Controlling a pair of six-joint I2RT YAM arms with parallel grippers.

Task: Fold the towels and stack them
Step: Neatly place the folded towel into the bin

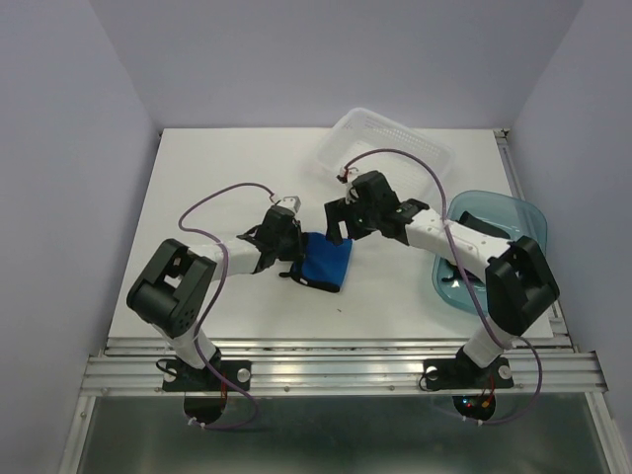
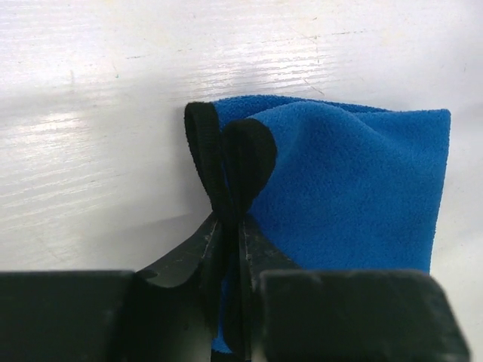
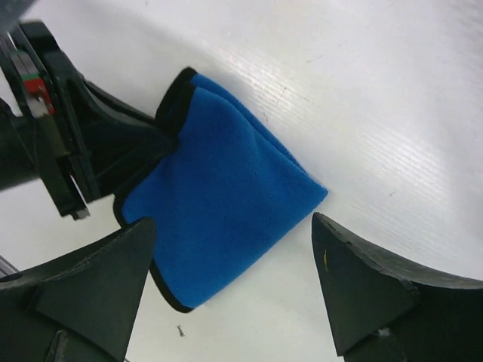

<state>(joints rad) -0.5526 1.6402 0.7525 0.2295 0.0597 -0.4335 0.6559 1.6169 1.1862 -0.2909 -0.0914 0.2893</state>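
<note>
One bright blue towel (image 1: 327, 262) with dark edging lies folded on the white table (image 1: 227, 178), between the two arms. My left gripper (image 1: 292, 259) is at its left side, shut on the bunched black edging (image 2: 226, 162); the blue fleece (image 2: 355, 188) spreads out to the right of the pinch. My right gripper (image 1: 341, 225) hovers open over the towel's far right part. In the right wrist view its two fingers stand wide apart on either side of the towel (image 3: 219, 204), touching nothing. The left gripper (image 3: 113, 143) shows there at the towel's left corner.
A white perforated basket (image 1: 390, 146) sits at the back of the table. A translucent blue-green tray (image 1: 515, 207) stands at the right edge, partly hidden behind the right arm. Walls enclose the table on three sides.
</note>
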